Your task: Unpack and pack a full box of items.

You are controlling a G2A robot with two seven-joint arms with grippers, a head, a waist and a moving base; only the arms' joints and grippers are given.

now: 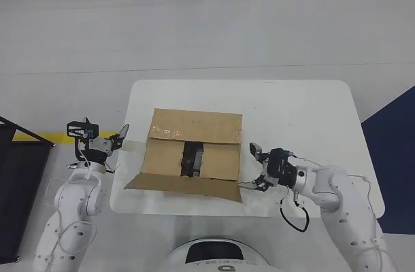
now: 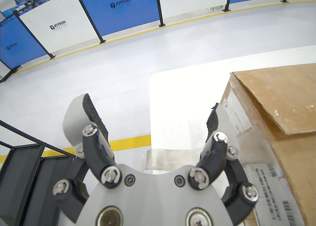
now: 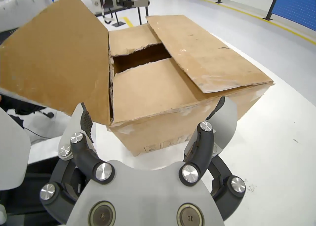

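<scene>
While flanking box (image 1: 221, 160) on desk (image 1: 296, 109), hold nothing: fingers released on left gripper (image 1: 119, 139) and right gripper (image 1: 248, 166). Sits between both finger sets, flap (image 3: 54, 64) by right fingers raised.

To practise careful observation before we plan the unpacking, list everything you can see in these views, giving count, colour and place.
cardboard box: one, brown, middle of the table; near outer flap swung out toward the robot, inner flaps leaving a gap
contents: count unclear, dark, seen through that gap
labels: several, white, on the box's end wall
table: one, white, under the box
rack: one, black, on the floor on the left arm's side
floor tape: yellow strips on the pale floor
partition panels: several, blue and white, in the room behind
left end effector: one, silver and black, open, beside one end of the box
right end effector: one, silver and black, open, at the opposite end
</scene>
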